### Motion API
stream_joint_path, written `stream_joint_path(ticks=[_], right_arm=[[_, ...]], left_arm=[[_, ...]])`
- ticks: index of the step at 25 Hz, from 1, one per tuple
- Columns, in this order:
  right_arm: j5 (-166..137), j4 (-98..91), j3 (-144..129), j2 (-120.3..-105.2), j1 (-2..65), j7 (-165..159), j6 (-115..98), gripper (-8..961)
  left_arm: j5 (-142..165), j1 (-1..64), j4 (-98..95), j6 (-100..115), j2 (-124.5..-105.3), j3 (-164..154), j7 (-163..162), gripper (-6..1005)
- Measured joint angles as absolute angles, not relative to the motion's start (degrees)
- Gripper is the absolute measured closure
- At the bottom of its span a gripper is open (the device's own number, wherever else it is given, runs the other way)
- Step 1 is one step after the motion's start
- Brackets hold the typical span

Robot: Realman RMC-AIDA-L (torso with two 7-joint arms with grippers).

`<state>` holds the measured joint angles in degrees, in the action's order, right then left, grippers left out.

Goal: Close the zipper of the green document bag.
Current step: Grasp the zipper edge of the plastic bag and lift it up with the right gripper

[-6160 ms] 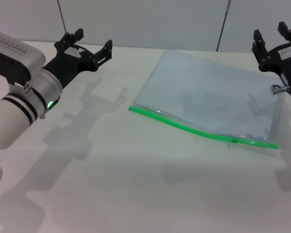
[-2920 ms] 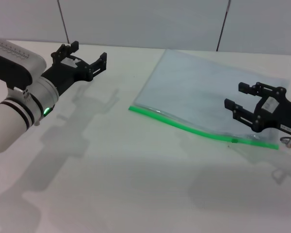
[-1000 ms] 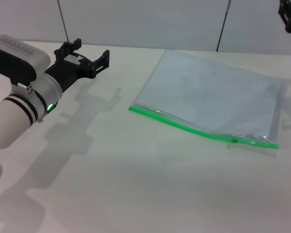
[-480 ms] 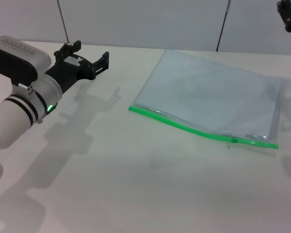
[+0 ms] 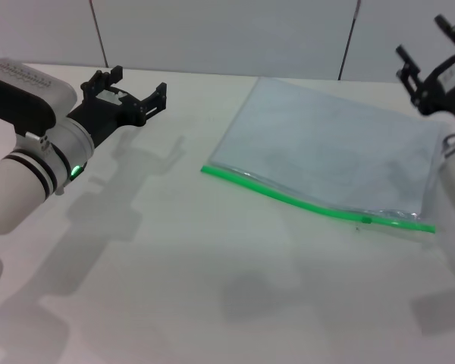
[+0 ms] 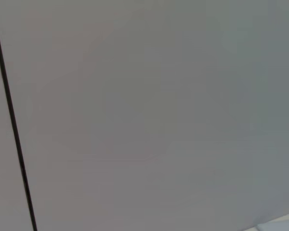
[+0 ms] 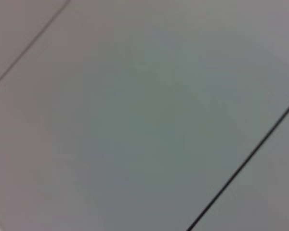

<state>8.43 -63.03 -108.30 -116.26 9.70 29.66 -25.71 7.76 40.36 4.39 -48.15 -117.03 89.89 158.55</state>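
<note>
The green document bag (image 5: 334, 152) lies flat on the white table, right of centre in the head view. Its zipper (image 5: 288, 200) runs along the near long edge as a bright green strip, with the small slider tab (image 5: 367, 221) close to its right end. My left gripper (image 5: 127, 89) hovers open at the far left, well away from the bag. My right gripper (image 5: 434, 51) is raised at the right edge, above the bag's far right corner, open and holding nothing. Both wrist views show mostly grey wall panels.
The white table (image 5: 174, 265) stretches in front of and to the left of the bag. A grey panelled wall (image 5: 227, 34) with dark seams stands behind the table.
The right arm went down over the bag's right end, rose out to the top right corner, and has now come back down into view at the right edge. The left arm barely moved.
</note>
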Motion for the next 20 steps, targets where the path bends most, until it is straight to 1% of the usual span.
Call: stream_joint_path(ticks=[4,10,16,20], right_arm=[[8.43,-68.11,-112.2,-116.18,5.31,34.62,-22.61,397],[8.42,-70.51,-116.3,-116.09,0.41,38.92,-21.12,397],[8.25,-71.03,-117.1,-115.99,-3.1,43.01,-17.47,397],[8.2,-69.24,-117.47,-116.0,-4.16,46.2,-17.45,396]], left_arm=[[7.73,40.34,4.36,-48.16,-116.98,89.99,158.55,121],[7.73,40.2,4.02,-47.99,-116.9,90.12,158.55,121],[7.73,39.37,4.24,-47.2,-116.82,90.31,158.55,121],[7.69,38.72,4.31,-47.19,-116.71,90.57,158.67,121]])
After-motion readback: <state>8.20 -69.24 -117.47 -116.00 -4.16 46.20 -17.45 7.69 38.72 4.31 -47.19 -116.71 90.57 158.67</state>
